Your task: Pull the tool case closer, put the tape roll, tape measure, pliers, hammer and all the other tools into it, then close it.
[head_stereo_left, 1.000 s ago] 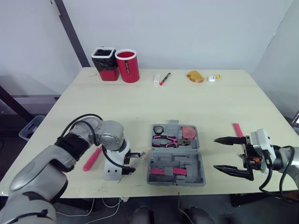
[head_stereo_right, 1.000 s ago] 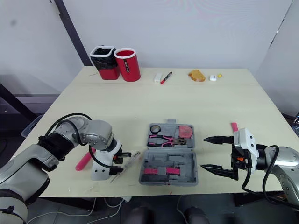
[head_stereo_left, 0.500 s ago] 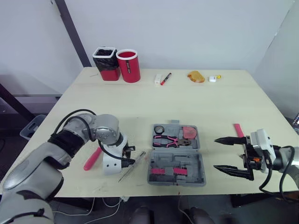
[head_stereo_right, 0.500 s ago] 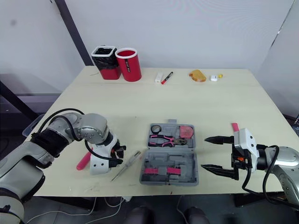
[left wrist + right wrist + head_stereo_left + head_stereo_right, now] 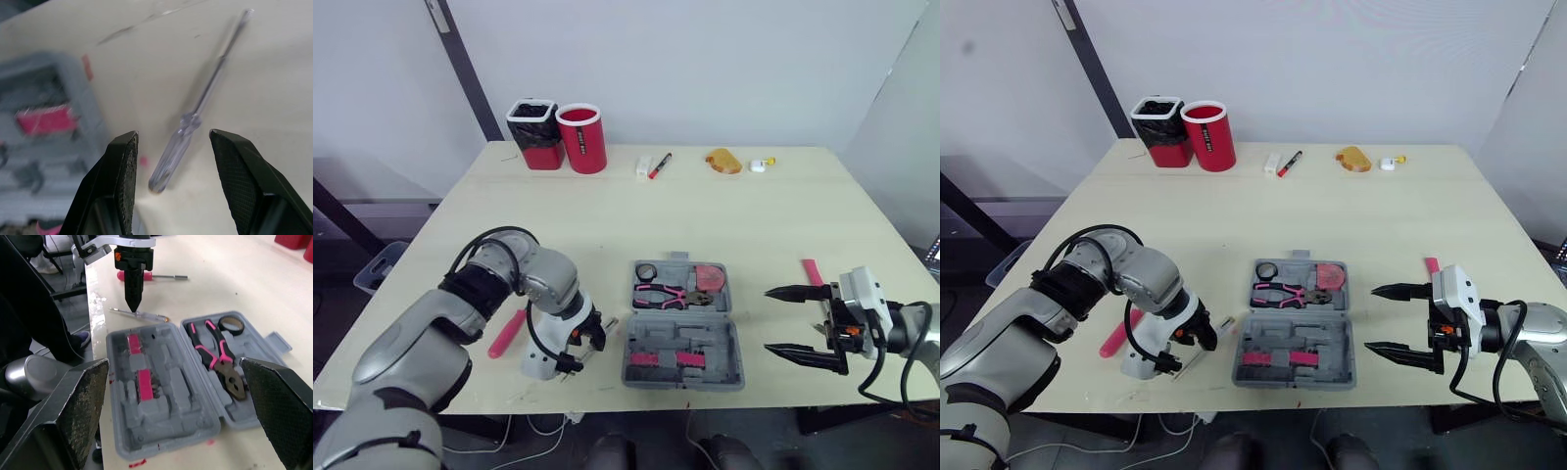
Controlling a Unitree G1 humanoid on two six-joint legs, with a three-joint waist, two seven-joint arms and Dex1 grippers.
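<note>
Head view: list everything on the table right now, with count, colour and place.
tool case: 1, grey, open, near edge
pliers: 1, pink-black, in case
tape roll: 1, black, in case
pink items: 3, in case
clear screwdriver: 1, left of case
pink screwdriver: 1, further left
pink tool: 1, right of case
red bin: 1, far left
black-lined bin: 1, red, beside it
marker: 1, red-black, far edge
orange object: 1, far edge
left gripper: open, over clear screwdriver
right gripper: open, right of case

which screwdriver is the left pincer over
The clear-handled screwdriver, under the open left pincer beside the case; the pink-handled screwdriver lies farther left.
</note>
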